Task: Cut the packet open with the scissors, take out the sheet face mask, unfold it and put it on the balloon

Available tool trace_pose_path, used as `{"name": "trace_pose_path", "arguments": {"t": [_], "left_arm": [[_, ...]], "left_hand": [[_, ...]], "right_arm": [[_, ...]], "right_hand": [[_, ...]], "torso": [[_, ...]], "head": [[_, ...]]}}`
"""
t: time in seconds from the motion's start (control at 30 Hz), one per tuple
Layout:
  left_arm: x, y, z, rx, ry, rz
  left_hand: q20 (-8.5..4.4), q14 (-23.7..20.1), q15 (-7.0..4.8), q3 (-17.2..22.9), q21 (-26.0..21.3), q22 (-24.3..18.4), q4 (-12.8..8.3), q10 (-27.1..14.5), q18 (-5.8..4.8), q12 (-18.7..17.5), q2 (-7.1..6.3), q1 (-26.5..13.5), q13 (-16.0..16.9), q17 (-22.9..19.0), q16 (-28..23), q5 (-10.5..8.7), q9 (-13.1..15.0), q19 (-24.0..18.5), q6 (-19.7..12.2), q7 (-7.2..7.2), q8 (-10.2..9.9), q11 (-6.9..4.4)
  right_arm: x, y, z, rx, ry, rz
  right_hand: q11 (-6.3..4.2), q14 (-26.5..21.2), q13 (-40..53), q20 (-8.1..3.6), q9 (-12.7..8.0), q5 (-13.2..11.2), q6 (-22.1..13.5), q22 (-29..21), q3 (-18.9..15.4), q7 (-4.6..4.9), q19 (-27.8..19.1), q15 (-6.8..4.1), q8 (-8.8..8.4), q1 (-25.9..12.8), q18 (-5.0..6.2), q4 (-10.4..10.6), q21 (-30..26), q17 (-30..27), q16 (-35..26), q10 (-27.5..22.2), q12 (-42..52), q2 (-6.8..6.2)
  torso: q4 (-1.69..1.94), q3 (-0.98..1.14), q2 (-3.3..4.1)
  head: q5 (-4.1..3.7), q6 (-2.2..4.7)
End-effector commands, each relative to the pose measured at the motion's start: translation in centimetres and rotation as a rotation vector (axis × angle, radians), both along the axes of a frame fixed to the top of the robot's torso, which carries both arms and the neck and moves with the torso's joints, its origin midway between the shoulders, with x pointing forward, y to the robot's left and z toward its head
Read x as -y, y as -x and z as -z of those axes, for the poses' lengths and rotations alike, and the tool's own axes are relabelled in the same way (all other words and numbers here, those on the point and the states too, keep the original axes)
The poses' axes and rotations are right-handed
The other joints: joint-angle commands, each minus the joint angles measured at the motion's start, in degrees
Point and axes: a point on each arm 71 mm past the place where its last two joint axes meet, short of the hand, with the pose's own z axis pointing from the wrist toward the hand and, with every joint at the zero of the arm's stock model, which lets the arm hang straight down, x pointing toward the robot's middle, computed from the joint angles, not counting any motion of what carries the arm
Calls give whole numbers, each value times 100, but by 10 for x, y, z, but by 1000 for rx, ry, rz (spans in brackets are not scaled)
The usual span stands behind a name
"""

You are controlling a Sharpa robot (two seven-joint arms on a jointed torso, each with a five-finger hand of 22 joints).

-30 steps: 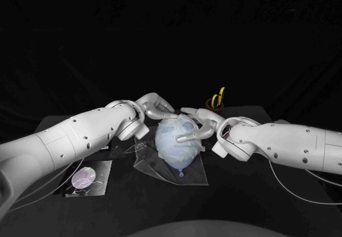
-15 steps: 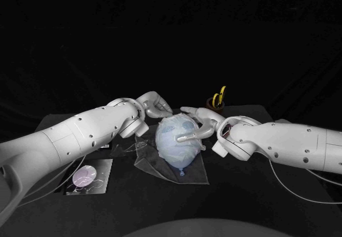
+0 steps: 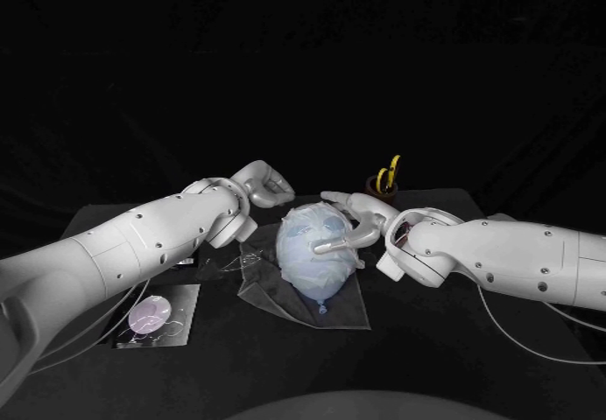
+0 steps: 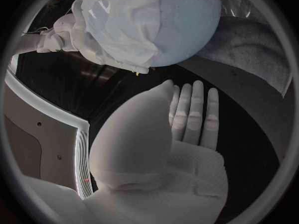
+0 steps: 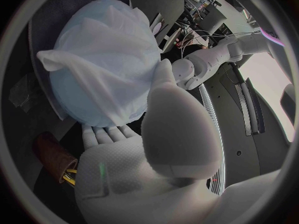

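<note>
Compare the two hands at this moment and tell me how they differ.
The left hand is clear of the balloon and empty, fingers curled; the right hand touches it, a finger lying across the face mask. The left hand hovers by the balloon's far left, the right hand by its far right. Both are pale grey.

Brown holder (image 3: pixel 375 185) on black table (image 3: pixel 253 359)

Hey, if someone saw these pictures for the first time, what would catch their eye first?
The pale blue balloon, dead centre, with the white sheet face mask draped over it. The right hand rests on its side, and the left hand hovers part closed beside it. Behind, yellow-handled scissors stand in a brown holder.
</note>
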Motion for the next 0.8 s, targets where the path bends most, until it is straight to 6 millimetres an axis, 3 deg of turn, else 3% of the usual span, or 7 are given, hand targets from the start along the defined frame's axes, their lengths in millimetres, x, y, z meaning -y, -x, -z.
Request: {"name": "trace_pose_path", "arguments": {"t": [0.03,0.1,0.23,0.3,0.43,0.57,0.8], "left_arm": [[-6,1,-4,-26,165,-25],[-11,3,-4,-55,207,-21],[-19,9,-3,-116,246,11],[-24,14,-1,-147,256,33],[-33,22,4,-174,254,60],[-39,28,10,-174,237,81],[-42,34,15,-152,199,100]], "left_hand": [[9,-140,69,-104,-43,-23,13,-132,2,-20,-13,-462,2,-28,-97,-16,-27,-46,-119,55,-71,56],[42,-450,168,-423,-334,-175,10,-314,-164,-7,18,-1302,9,-106,-299,-13,-77,-475,-282,127,-174,127],[38,-752,272,-1067,-677,-377,18,-595,-334,9,-9,-1786,3,-210,-508,-18,-134,-1063,-527,181,-293,202],[43,-886,334,-1840,-923,-531,16,-803,-473,12,125,-1624,12,-295,-614,-17,-161,-1541,-673,210,-337,256],[56,-1053,395,-2605,-1088,-638,45,-990,-538,-1,-153,-1193,8,-384,-727,-11,-194,-1875,-813,184,-369,312],[62,-1576,461,-2837,-1205,-712,52,-1093,-550,1,-336,-858,9,-553,-800,-5,-203,-2111,-851,136,-349,359],[65,-2024,478,-2712,-1272,-759,38,-1139,-551,21,-216,-518,14,-702,-787,-10,-208,-2223,-862,139,-304,319]], "right_arm": [[-1,2,4,-16,16,-18],[-1,2,4,-16,16,-18],[0,2,4,-17,17,-17],[1,2,4,-17,17,-15],[2,2,5,-18,19,-13],[2,2,5,-20,19,-12],[3,2,7,-23,20,-12]], "right_hand": [[19,5,5,18,5,-31,46,-3,30,990,41,4,28,52,43,-4,26,-1,-5,-18,27,21],[19,5,5,18,5,-31,46,-3,30,990,41,4,28,52,43,-4,26,-1,-5,-18,27,21],[19,5,5,18,5,-31,46,-3,30,990,41,4,28,52,43,-4,26,-1,-5,-18,27,21],[20,11,5,18,11,-33,55,-4,43,990,41,5,31,58,43,-4,26,1,-4,-11,37,33],[20,11,5,18,11,-33,55,-4,43,990,41,5,31,58,43,-4,26,1,-4,-11,37,33],[20,11,5,18,11,-33,55,-4,43,990,41,5,31,58,43,-4,26,1,-4,-11,37,33],[20,14,5,18,17,-34,65,-4,44,990,42,4,35,60,43,-4,26,1,-3,-6,44,33]], "torso": [[6,-3,-3],[13,-1,-1],[5,-4,10],[0,-8,13],[17,-5,1],[11,-8,3],[-3,-10,5]], "head": [[-5,23],[-13,24],[-9,23],[-8,21],[-4,8],[12,5],[33,17]]}}
